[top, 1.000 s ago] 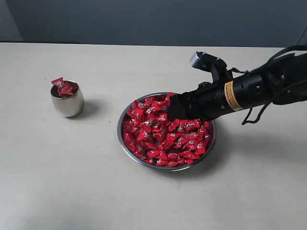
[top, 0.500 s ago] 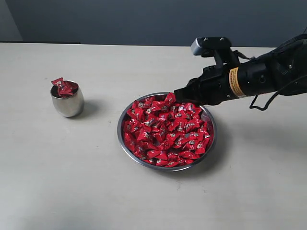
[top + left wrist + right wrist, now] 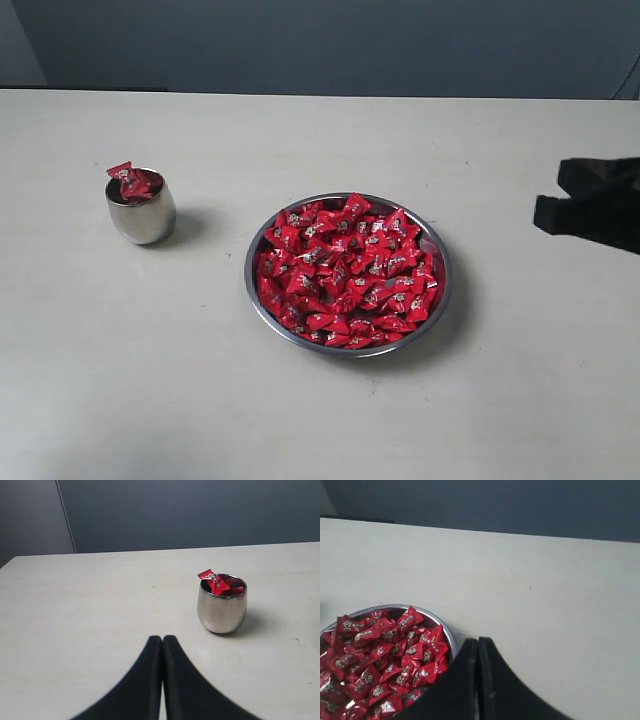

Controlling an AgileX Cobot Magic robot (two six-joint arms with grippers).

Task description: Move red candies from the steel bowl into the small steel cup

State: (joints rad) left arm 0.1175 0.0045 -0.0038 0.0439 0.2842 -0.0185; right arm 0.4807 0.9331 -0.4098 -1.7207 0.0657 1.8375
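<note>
The steel bowl point(image 3: 248, 290) sits at the table's middle, heaped with red candies point(image 3: 345, 270). Far to its left stands the small steel cup point(image 3: 140, 215), with red candies point(image 3: 132, 182) piled above its rim. My right gripper point(image 3: 548, 213) is at the right edge of the exterior view, well off the bowl. In the right wrist view this right gripper point(image 3: 478, 641) is shut with nothing between its fingers, just outside the bowl's rim point(image 3: 451, 640). My left gripper point(image 3: 162, 639) is shut and empty, a short way from the cup point(image 3: 221, 610).
The pale table point(image 3: 320, 410) runs back to a dark grey wall point(image 3: 320, 45). Nothing else stands on it in these views.
The right arm has pulled back from over the bowl to the right edge of the view. Its jaws have closed, and no candy shows between them.
</note>
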